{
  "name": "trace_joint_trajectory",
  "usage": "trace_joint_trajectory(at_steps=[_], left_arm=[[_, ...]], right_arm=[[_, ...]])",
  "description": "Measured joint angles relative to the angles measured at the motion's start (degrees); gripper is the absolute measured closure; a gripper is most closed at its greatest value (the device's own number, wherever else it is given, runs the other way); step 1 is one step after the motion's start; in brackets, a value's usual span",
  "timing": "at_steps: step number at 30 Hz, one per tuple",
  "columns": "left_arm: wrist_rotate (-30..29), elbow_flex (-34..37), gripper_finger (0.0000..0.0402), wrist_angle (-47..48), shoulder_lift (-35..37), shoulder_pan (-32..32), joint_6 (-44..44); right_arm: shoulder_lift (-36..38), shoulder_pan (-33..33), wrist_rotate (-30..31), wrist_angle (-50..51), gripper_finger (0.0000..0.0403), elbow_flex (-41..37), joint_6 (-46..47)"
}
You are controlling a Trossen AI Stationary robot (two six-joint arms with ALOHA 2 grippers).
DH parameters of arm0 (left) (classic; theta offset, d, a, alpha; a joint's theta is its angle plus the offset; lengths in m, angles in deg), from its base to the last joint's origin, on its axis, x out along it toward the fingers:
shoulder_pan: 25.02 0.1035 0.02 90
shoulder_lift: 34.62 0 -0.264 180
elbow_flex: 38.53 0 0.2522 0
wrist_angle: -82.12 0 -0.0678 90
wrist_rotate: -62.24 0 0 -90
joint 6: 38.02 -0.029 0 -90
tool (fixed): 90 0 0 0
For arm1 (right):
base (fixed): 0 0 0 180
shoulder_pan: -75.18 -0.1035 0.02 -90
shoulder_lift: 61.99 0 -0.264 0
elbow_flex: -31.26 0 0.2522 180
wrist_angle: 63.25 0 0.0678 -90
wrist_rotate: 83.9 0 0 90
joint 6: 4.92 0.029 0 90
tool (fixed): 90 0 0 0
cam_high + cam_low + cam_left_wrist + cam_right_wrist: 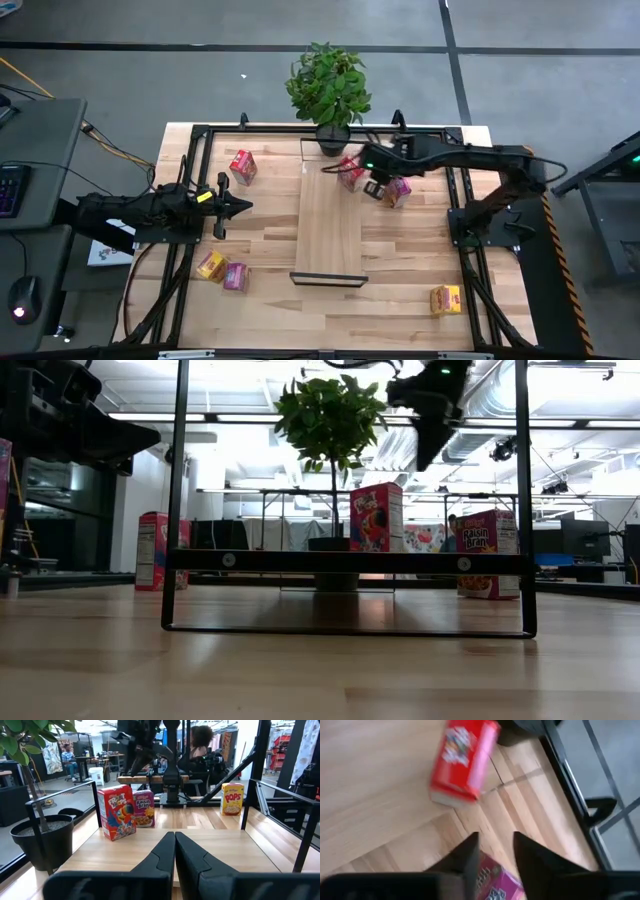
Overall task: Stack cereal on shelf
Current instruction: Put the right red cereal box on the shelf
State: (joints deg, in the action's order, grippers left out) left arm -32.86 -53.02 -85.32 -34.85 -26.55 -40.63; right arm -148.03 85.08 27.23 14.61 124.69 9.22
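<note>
Grey concrete floor [540, 100] around table, dark seam lines across it. Grey desk [40, 135] off table's left edge, keyboard [8, 190], mouse [22, 296]. Bright ceiling strip lights [230, 420], exposed ducts [490, 400].

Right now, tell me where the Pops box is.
In the high view the Pops box stands alone at the table's near right corner, right of the shelf.

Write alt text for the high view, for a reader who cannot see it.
Seen from above, the right gripper hovers over a pink cereal box beside the shelf, whose far end holds one red box. The left gripper waits at the table's left; four more boxes lie scattered, and a potted plant stands at the far edge.
</note>
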Motion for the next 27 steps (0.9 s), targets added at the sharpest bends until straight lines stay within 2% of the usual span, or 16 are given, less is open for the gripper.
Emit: trace_joint_trajectory(at_steps=[2, 4, 8, 11, 16, 27], left_arm=[[0.00, 0.01, 0.0398, -0.02, 0.01, -0.01, 0.00], [0.00, 0.00, 0.0398, 0.00, 0.00, -0.01, 0.00], [0.00, 0.00, 0.0398, 0.00, 0.00, 0.01, 0.00], [0.00, 0.00, 0.0398, 0.00, 0.00, 0.00, -0.01], [0.00, 0.00, 0.0398, 0.00, 0.00, 0.01, 0.00], [0.00, 0.00, 0.0398, 0.00, 0.00, -0.01, 0.00]], right_arm=[[4.48, 0.75, -0.78, -6.08, 0.0366, -6.90, 1.37], [8.45, 1.58, -2.87, -13.93, 0.0393, -13.48, 1.84], [13.31, 2.86, -3.98, -31.34, 0.0385, -23.89, 2.25], [13.43, 4.03, -3.56, -39.11, 0.0399, -28.98, 1.90], [11.77, 5.99, -3.90, -47.46, 0.0401, -33.82, 3.41], [5.91, 6.09, -9.93, -52.26, 0.0402, -34.67, 5.39]])
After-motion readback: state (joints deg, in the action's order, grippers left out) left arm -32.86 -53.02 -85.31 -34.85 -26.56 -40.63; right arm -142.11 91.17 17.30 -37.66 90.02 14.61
